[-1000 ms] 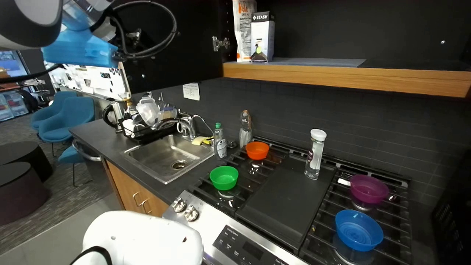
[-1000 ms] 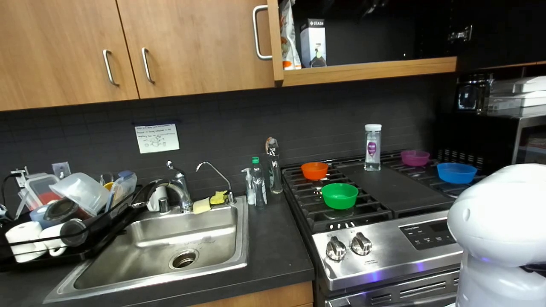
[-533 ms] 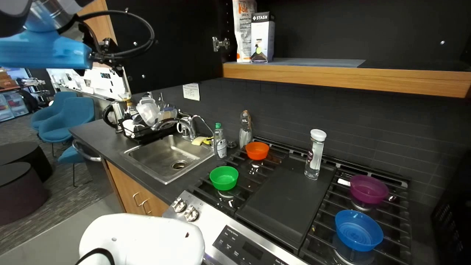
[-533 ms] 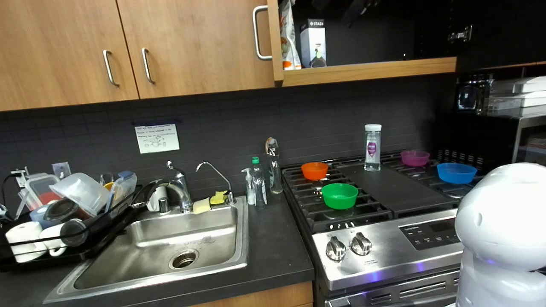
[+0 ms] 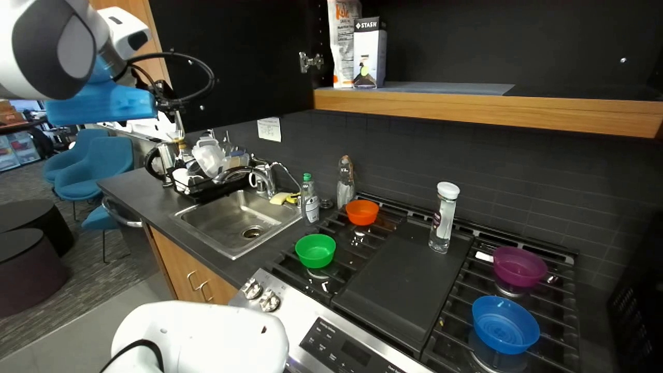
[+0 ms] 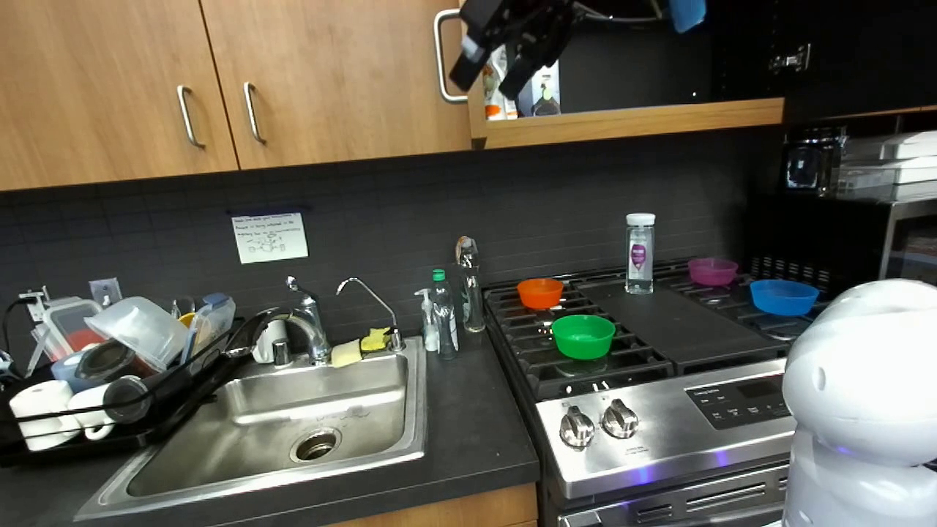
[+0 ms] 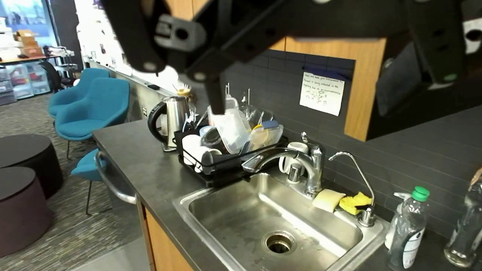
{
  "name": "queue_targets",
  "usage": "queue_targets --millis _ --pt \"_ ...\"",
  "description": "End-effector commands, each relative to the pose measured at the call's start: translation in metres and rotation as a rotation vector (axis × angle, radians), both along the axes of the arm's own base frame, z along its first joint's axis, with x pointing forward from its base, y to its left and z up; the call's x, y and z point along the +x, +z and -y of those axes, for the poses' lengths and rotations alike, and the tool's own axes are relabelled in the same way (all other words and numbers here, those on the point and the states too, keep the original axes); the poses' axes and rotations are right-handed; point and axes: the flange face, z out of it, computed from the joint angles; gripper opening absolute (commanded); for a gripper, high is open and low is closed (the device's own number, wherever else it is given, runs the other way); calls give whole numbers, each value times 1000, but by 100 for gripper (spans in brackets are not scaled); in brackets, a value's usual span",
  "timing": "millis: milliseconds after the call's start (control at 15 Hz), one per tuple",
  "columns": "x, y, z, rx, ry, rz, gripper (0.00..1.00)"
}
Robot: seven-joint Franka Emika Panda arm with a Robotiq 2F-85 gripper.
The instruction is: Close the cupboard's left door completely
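The cupboard's left door stands swung wide. In an exterior view its black inner face (image 5: 248, 57) shows, with a hinge by the shelf. The brown outer side with its silver bar handle (image 6: 439, 58) appears in an exterior view, the door's edge beside it. My gripper (image 6: 489, 82) hangs in front of that edge, fingers spread and pointing down. In the wrist view the wooden door edge (image 7: 359, 101) lies behind the gap of my gripper (image 7: 300, 111), nearer the right finger. Whether a finger touches the door I cannot tell. The handle is hidden in the wrist view.
Inside the cupboard (image 5: 487, 116) stand a bag (image 5: 343, 46) and a STASH box (image 5: 369, 57). Below are the sink (image 6: 322, 417), a loaded dish rack (image 7: 226, 150), bottles, and a stove (image 6: 659, 439) holding several coloured bowls. Another door (image 6: 864, 51) stands open at the right.
My gripper first drew back, away from the door, then came down and toward the door's edge, entering an exterior view. The door has not visibly moved. The fingers stay spread.
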Motion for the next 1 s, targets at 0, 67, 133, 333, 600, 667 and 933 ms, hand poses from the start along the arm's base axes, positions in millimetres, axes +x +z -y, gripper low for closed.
queue_targets --millis 0,67,133,333,600,667,933 --pt "20 -14 -25 41 -12 48 100" --pt "24 -15 -29 54 -26 70 100" --pt "26 -17 -33 73 -40 88 100" --pt "16 -18 -41 155 -107 149 100" --pt "2 -25 -53 211 -217 173 100" --pt "-5 -36 -59 179 -215 144 100" --pt "-31 -61 -74 -33 -221 91 100"
